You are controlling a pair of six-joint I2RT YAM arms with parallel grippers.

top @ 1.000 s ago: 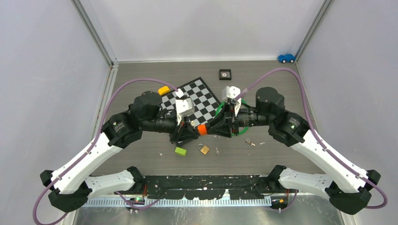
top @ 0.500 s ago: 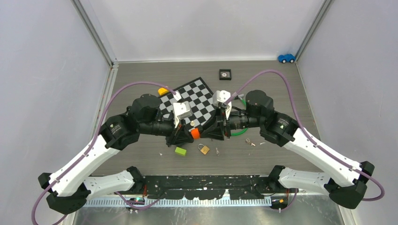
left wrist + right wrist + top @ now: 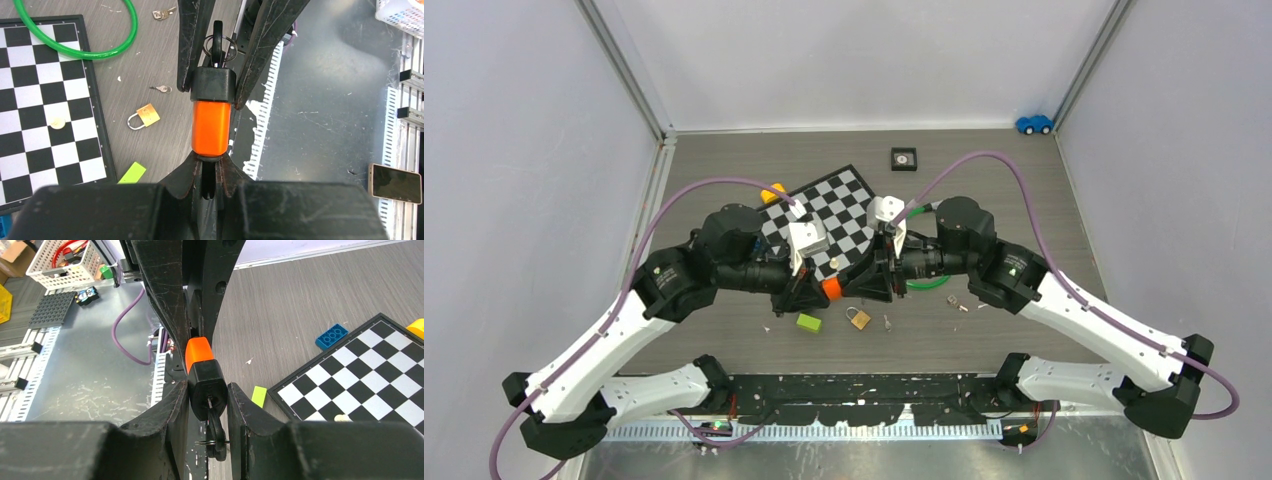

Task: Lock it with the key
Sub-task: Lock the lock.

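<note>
Centre of the overhead frame, above the desk [image 3: 1024,200]: both arms meet tip to tip, sharing one orange-and-black lock [image 3: 212,127] held off the surface.

Left gripper [image 3: 209,162], bottom centre of its own wrist view: fingers nearly closed, pinching the orange end. What they bite on there is hidden.

Right gripper [image 3: 212,95], entering from the top of that frame: fingers clamped on either side of the black cap.

Key [image 3: 217,42] sits in the cap, its bow and split ring sticking out between the right fingers, apparently untouched by them.

Brass padlock [image 3: 145,116] and a loose key [image 3: 162,89] lie on the desk, left of centre, well apart from the grip.

Risks, my reading:
- Right fingers hold the housing, not the key, so a twist may turn the whole lock instead of the cylinder.
- Left pinch is narrow, so torque could roll the orange end out and drop the lock.
- Re-gripping onto the key means releasing one side, and the lock could sag or slip then.
- The ring could snag a finger.
</note>
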